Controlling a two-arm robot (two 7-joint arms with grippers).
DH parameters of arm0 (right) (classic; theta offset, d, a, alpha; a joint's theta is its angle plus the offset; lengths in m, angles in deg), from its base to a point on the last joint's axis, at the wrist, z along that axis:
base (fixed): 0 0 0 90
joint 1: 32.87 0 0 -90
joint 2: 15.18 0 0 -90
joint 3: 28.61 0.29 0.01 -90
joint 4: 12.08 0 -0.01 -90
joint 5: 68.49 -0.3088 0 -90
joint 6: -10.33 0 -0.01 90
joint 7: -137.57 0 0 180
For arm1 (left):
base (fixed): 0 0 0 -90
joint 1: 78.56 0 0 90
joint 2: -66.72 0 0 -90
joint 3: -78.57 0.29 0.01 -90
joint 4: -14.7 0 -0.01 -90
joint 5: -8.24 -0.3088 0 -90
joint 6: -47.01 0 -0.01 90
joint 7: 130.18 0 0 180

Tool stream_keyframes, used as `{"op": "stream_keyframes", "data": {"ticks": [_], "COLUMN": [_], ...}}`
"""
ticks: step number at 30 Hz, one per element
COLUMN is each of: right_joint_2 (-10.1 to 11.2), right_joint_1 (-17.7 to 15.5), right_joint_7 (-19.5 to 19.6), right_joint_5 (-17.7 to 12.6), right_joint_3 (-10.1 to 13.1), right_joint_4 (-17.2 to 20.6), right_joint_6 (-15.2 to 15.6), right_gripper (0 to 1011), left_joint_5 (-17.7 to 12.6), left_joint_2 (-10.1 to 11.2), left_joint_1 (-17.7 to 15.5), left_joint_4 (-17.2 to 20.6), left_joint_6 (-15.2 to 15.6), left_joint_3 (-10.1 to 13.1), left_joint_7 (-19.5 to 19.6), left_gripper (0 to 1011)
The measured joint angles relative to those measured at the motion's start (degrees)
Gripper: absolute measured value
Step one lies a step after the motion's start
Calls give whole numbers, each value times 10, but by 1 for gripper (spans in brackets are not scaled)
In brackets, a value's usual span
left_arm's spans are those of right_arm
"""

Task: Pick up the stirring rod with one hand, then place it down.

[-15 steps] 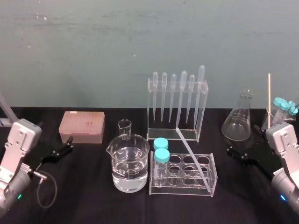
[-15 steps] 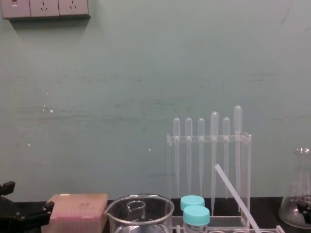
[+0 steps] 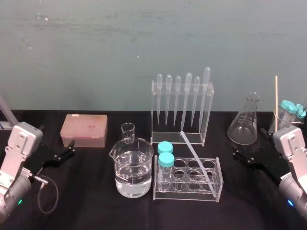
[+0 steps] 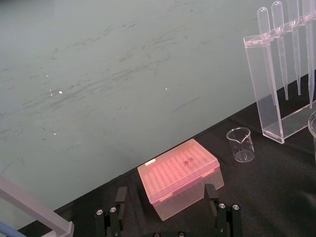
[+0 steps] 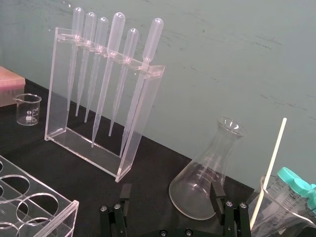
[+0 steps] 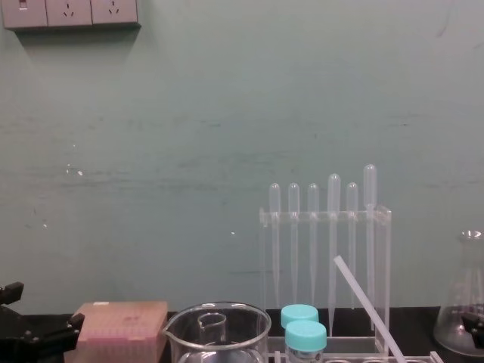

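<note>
The stirring rod (image 3: 194, 153) is a translucent whitish rod. It leans with its low end in the clear test tube rack (image 3: 187, 195) and its top free in the air in front of the pipette stand (image 3: 182, 110). In the chest view the stirring rod (image 6: 363, 299) slants up to the left in front of the pipettes. My right gripper (image 3: 249, 143) hovers open low at the right, near the conical flask (image 3: 244, 125), well apart from the rod. The right gripper (image 5: 171, 192) has nothing between its fingers. My left gripper (image 3: 72, 147) rests open at the far left by the pink tip box (image 3: 84, 129).
A large beaker of water (image 3: 133, 167) and a small beaker (image 3: 127, 132) stand left of the rack, which holds two blue-capped tubes (image 3: 165, 160). At the far right a beaker (image 3: 288, 115) holds blue-capped tubes and a thin cream stick (image 3: 276, 100).
</note>
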Motion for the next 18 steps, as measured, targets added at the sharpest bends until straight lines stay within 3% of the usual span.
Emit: {"op": "stream_keyframes", "data": {"ticks": [18], "right_joint_2": [0], "right_joint_1": [0], "right_joint_7": [0], "right_joint_5": [0], "right_joint_3": [0], "right_joint_4": [0], "right_joint_6": [0], "right_gripper": [1003], "left_joint_5": [0], "left_joint_2": [0], "left_joint_1": [0], "left_joint_4": [0], "left_joint_6": [0], "left_joint_3": [0], "left_joint_7": [0], "left_gripper": [1000]}}
